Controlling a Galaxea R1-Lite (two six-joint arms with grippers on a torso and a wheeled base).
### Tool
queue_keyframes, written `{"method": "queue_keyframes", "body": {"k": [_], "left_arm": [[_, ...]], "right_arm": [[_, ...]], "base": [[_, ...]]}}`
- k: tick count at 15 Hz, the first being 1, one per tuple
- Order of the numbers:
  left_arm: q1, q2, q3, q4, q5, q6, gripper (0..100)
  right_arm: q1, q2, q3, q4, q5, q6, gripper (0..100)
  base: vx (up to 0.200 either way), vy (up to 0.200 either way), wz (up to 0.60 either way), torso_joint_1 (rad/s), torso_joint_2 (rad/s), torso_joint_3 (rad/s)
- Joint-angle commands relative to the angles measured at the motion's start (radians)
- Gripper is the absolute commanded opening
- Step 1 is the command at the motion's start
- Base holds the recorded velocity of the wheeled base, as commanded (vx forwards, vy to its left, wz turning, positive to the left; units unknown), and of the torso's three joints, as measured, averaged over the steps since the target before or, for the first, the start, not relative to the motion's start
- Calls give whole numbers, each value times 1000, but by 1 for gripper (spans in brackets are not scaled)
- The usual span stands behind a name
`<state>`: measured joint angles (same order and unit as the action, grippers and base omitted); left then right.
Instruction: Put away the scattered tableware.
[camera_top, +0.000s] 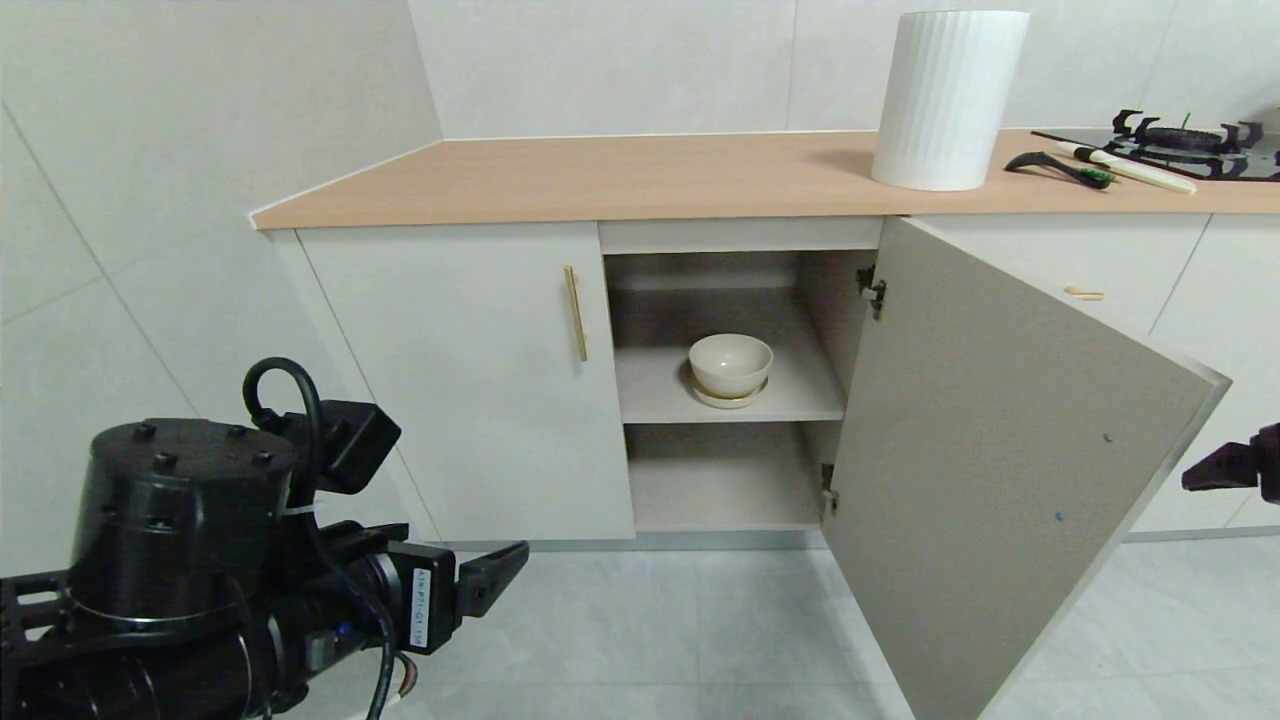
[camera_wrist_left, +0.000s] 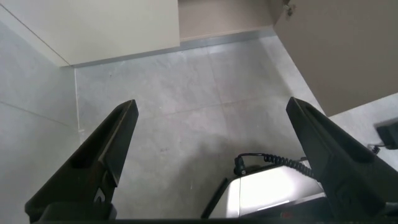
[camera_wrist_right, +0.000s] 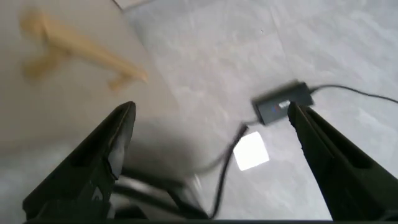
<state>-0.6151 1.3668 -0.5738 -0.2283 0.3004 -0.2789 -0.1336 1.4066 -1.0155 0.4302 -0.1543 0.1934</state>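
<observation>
A cream bowl (camera_top: 731, 364) sits on a small plate (camera_top: 730, 399) on the middle shelf (camera_top: 660, 385) of the open cabinet. My left gripper (camera_top: 497, 573) hangs low at the front left, well short of the cabinet. In the left wrist view it (camera_wrist_left: 211, 137) is open over the grey floor with nothing between its fingers. My right gripper (camera_top: 1228, 467) is at the far right, behind the edge of the swung-out door (camera_top: 990, 450). It (camera_wrist_right: 211, 143) is open and empty, close to the door's gold handle (camera_wrist_right: 81, 46).
The open door juts far out over the floor on the right. The left cabinet door (camera_top: 470, 380) is closed. On the counter (camera_top: 600, 175) stand a tall white ribbed container (camera_top: 947, 98), utensils (camera_top: 1100, 165) and a stove burner (camera_top: 1185, 135). A cable and adapter (camera_wrist_right: 283, 102) lie on the floor.
</observation>
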Motion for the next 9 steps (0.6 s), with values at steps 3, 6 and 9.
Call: {"method": "queue_keyframes", "body": {"k": [3,6,9], "left_arm": [[0,2,-1,0,0,0,100],[0,2,-1,0,0,0,100],[0,0,-1,0,0,0,100]], "right_arm": [[29,124,87,-194,5,43,100],[80,137,132,-289,7,75,100],[135,135,155,-337,10,120,100]], "base": [[0,0,0,0,0,0],[0,0,0,0,0,0],[0,0,0,0,0,0]]}}
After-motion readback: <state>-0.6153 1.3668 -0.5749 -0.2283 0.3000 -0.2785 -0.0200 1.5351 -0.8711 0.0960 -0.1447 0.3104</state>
